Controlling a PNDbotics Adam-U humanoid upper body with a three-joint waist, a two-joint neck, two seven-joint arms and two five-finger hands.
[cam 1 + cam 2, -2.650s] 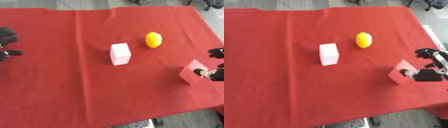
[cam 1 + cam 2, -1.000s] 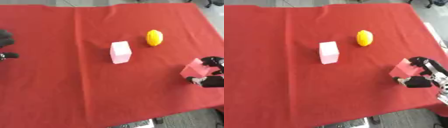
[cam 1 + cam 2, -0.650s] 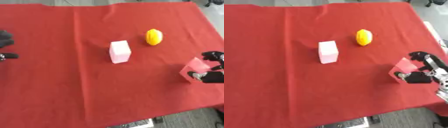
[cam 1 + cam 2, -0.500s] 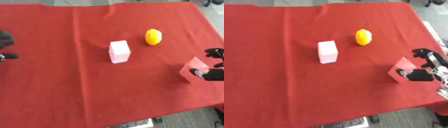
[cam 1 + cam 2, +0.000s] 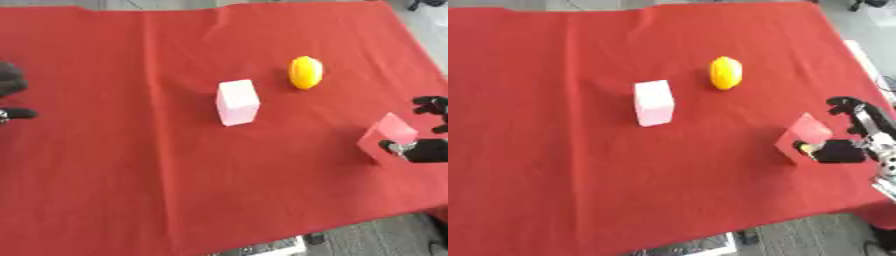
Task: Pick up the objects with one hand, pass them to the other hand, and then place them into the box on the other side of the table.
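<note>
A pale pink upright block [image 5: 237, 102] stands mid-table on the red cloth. A yellow lemon-shaped object [image 5: 305, 72] lies behind it to the right. Near the right edge sits a pinkish-red cube [image 5: 805, 134]. My right hand [image 5: 857, 145] is beside it: the thumb rests against the cube's near face, while the fingers [image 5: 850, 107] are spread apart from its far corner, so the hand is open. My left hand [image 5: 10, 82] shows only partly at the left edge, far from all objects. No box is in view.
The red cloth [image 5: 131, 175] covers the whole table. Its front edge runs along the bottom, with grey floor [image 5: 798, 237] below it. A white strip [image 5: 866, 62] shows past the right edge.
A second ago my right hand's fingers were already spread open; they have stayed so. The cube, block and yellow object stay put.
</note>
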